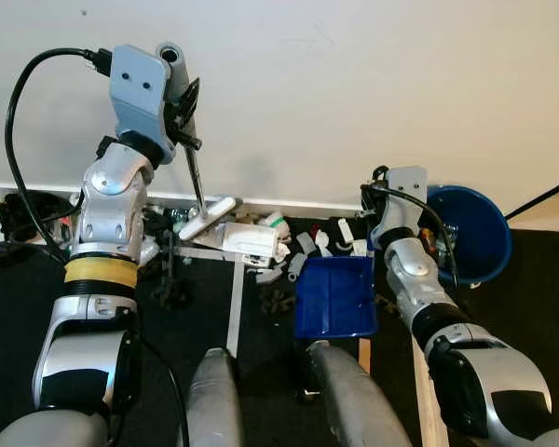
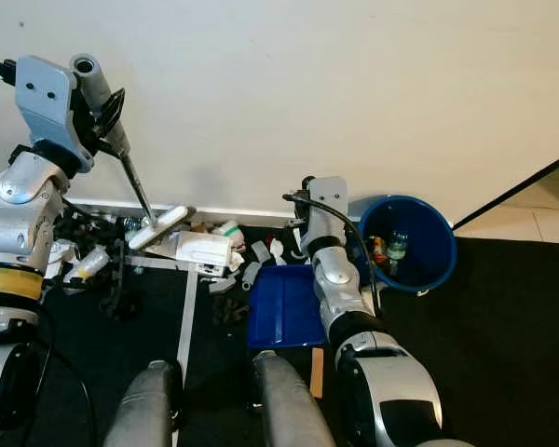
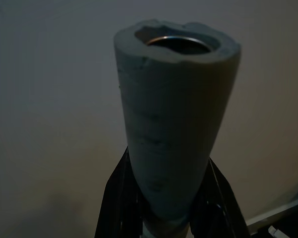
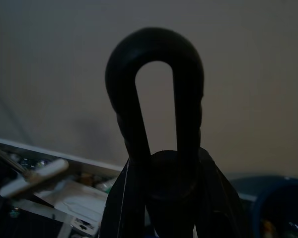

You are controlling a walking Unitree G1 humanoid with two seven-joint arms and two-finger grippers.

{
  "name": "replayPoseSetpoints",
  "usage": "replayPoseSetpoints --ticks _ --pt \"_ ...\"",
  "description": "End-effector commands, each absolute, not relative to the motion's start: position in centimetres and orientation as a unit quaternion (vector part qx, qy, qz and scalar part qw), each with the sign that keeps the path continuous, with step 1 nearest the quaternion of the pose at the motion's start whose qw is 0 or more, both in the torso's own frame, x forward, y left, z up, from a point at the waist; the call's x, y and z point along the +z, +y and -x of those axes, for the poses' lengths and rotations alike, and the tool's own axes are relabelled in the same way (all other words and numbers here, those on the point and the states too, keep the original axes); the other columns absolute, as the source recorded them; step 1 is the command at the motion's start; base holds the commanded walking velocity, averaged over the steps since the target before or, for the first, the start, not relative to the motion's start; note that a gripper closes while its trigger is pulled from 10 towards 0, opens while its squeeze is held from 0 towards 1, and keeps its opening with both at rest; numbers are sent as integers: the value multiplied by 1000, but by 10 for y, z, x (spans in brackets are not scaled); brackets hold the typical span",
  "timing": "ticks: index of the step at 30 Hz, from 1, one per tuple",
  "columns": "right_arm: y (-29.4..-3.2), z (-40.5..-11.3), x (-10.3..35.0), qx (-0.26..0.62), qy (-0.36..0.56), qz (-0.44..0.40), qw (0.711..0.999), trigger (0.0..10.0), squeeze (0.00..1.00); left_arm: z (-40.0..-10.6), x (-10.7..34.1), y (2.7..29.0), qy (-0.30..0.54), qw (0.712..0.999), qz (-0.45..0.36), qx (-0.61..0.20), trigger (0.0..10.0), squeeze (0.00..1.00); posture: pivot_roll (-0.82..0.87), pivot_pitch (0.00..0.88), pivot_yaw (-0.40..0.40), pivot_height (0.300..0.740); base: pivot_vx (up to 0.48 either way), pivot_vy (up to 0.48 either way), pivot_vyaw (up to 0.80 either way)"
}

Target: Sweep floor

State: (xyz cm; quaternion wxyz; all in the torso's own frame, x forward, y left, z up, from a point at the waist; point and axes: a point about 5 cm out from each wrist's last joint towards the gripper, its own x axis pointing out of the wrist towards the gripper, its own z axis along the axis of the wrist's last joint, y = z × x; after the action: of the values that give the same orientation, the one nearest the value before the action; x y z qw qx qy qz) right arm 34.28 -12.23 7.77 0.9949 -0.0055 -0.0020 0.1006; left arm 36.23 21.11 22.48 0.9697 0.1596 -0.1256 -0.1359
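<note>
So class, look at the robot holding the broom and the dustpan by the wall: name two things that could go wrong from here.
1. The left claw grips the broom high on its grey handle, so the head may skid over the litter pile instead of pushing it.
2. The blue dustpan, held by the right claw, sits beside the pile; litter could scatter past its edges, or miss the blue bin when tipped.
</note>
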Motion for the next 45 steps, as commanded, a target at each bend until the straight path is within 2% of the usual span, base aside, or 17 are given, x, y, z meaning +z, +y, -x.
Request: replayPoseSetpoints --ticks 1,8,9,23,34,45 --pt "-102 -329 59 162 32 -51 985 10000 0 -358 233 212 -142 964 -180 -137 10000 0 104 227 -63 740 0 0 0" --pt "-119 -332 65 149 13 -63 987 10000 0 -358 231 215 -136 964 -188 -129 10000 0 107 224 -61 740 0 0 0" --pt "-129 -334 66 132 13 -58 989 10000 0 -358 226 217 -121 966 -195 -119 10000 0 109 221 -59 740 0 0 0" --pt "-168 -338 74 99 3 -24 995 10000 0 -359 213 222 -81 964 -227 -109 10000 0 114 210 -48 740 0 0 0" --pt "-172 -342 87 128 -28 -11 991 10000 0 -362 216 222 -80 964 -230 -102 10000 0 116 219 -49 740 0 0 0" --pt "-192 -345 110 119 -74 -24 990 10000 0 -356 205 220 -67 973 -198 -100 10000 0 120 192 -53 740 0 0 0"
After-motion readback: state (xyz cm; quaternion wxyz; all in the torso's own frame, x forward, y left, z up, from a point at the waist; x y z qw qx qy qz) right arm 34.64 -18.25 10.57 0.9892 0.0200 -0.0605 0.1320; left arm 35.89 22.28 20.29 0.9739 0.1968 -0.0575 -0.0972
